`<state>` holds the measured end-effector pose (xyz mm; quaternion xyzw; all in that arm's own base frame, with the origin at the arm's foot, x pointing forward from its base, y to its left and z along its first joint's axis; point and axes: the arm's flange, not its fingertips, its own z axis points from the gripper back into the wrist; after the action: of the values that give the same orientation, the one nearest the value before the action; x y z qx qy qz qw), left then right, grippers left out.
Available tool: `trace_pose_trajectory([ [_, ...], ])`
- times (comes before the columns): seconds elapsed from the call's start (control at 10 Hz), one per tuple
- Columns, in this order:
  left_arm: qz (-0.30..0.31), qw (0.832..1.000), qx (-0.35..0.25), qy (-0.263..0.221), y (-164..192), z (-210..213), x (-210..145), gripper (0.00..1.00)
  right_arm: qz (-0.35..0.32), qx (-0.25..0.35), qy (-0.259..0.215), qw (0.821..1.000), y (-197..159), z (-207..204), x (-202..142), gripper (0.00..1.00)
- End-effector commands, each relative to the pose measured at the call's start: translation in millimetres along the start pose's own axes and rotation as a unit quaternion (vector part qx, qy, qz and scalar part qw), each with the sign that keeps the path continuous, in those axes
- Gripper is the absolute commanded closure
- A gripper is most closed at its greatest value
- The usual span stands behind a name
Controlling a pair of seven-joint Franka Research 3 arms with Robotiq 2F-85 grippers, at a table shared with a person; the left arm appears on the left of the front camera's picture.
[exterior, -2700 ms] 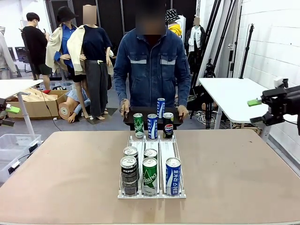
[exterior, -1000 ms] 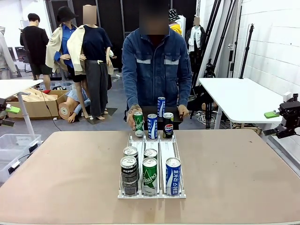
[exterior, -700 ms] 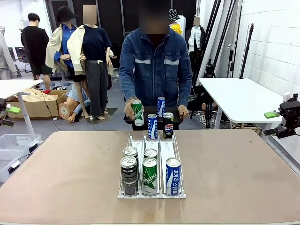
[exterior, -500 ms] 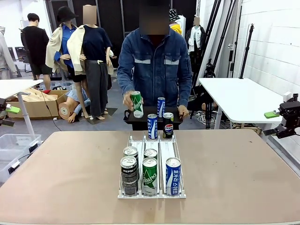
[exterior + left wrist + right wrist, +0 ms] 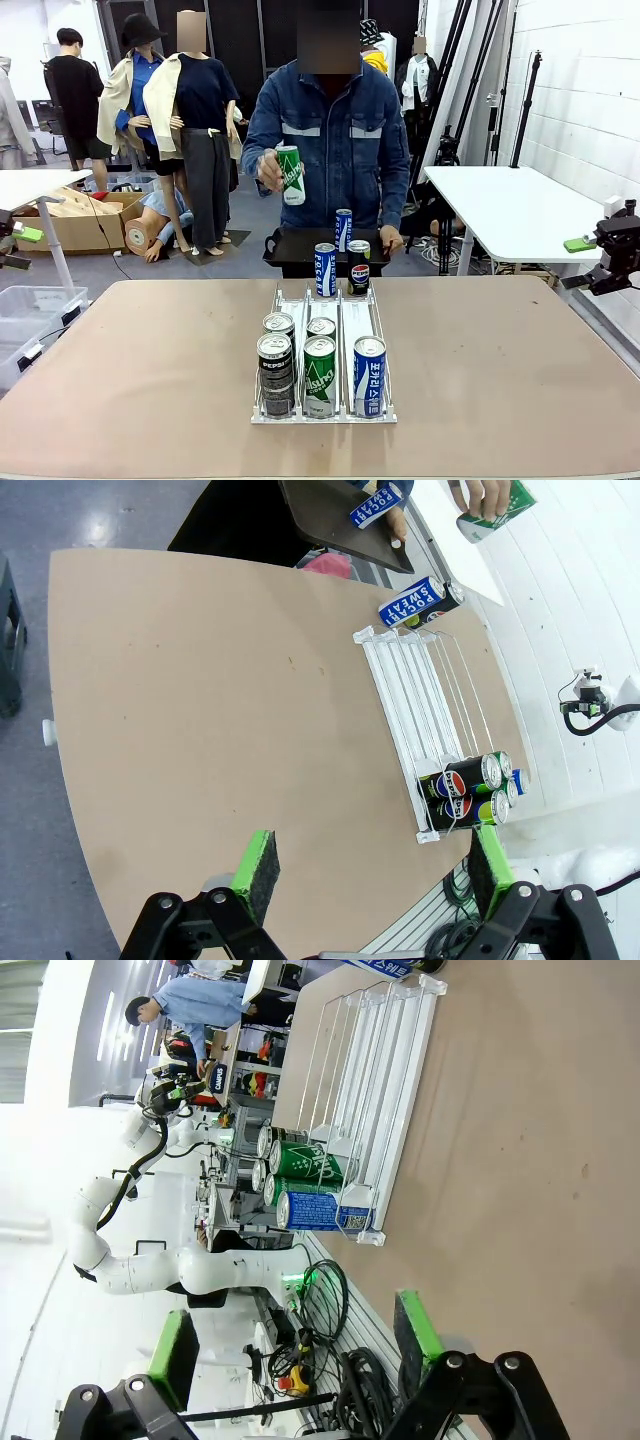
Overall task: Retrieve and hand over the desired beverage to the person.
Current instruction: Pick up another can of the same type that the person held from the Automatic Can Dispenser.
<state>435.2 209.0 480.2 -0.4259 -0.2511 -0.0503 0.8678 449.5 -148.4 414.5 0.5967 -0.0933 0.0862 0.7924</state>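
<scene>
The person (image 5: 328, 140) stands at the far side in a denim jacket. One hand holds a green can (image 5: 290, 175) up at chest height. The other hand steadies a black tray (image 5: 295, 247) carrying a blue can (image 5: 343, 228). A clear wire rack (image 5: 345, 315) lies mid-table. A blue Pocari can (image 5: 325, 270) and a Pepsi can (image 5: 358, 266) stand at its far end. Several cans (image 5: 319, 375) crowd its near end. My left gripper (image 5: 372, 865) is open above the table's left edge, far from the rack (image 5: 415, 680). My right gripper (image 5: 297, 1345) is open off the right side, its cans (image 5: 310, 1185) ahead.
In the front view my left gripper (image 5: 22, 247) sits at the picture's left edge and my right gripper (image 5: 572, 263) at the right edge, both off the table. A white side table (image 5: 500, 205) stands behind on the right. Bare tabletop (image 5: 140, 350) flanks the rack.
The person picked the green can off the rack's far end and raised it to chest height. The right arm drew back to the right earlier and has stayed still since.
</scene>
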Motion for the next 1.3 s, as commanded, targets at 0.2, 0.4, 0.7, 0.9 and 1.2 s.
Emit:
trace_pose_trajectory([
  [0.2,-0.002,1.000,-0.002,-0.001,-1.2,1.4,-0.8,0.00,-0.003,-0.003,-0.002,1.000,-0.7,0.0,0.3,0.00],
  [0.4,-0.002,1.000,-0.002,-0.001,-1.2,1.4,-0.8,0.00,-0.003,-0.003,-0.002,1.000,-0.7,0.0,0.3,0.00],
  [0.7,-0.002,1.000,-0.002,-0.001,-1.2,1.4,-0.8,0.00,-0.003,-0.003,-0.002,1.000,-0.7,0.0,0.3,0.00],
  [0.9,-0.002,1.000,-0.002,-0.001,-1.2,1.4,-0.8,0.00,-0.003,-0.003,-0.002,1.000,-0.7,0.0,0.3,0.00],
  [1.2,-0.002,1.000,-0.002,-0.001,-1.2,1.4,-0.8,0.00,-0.003,-0.003,-0.002,1.000,-0.7,0.0,0.3,0.00],
])
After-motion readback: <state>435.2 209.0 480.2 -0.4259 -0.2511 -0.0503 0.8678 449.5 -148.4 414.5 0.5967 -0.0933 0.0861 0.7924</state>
